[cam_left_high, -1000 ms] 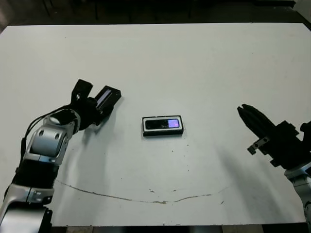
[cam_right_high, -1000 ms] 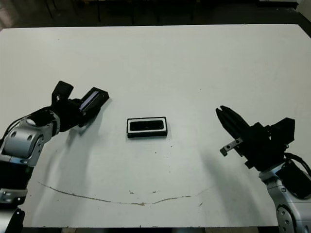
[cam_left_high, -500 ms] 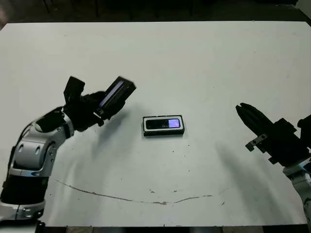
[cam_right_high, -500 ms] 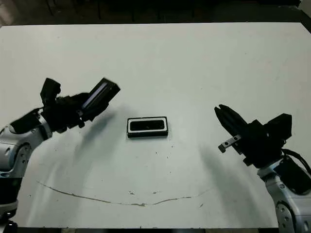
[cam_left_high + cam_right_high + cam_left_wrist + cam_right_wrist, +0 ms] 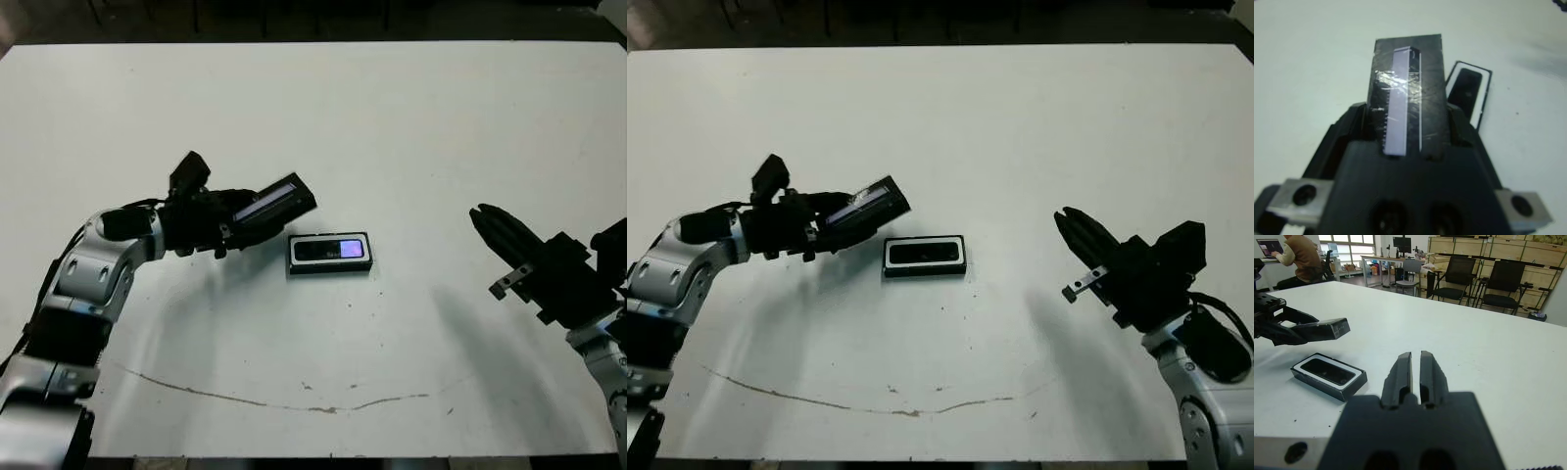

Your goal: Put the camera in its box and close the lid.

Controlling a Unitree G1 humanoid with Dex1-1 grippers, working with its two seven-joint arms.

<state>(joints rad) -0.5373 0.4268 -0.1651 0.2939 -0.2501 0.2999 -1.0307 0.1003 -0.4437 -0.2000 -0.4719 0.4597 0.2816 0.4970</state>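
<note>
We see our left tool gripping the black rectangular lid aloft, just left of the white-lined black box holding the slim black camera on the white tabletop; our right tool is closed, empty.

No text, brand, number or sign can be read in any view. The silvery strip on the lid, held between the left gripper's fingers, shows only glare, and the camera screen is a plain purple glow with no legible characters.
</note>
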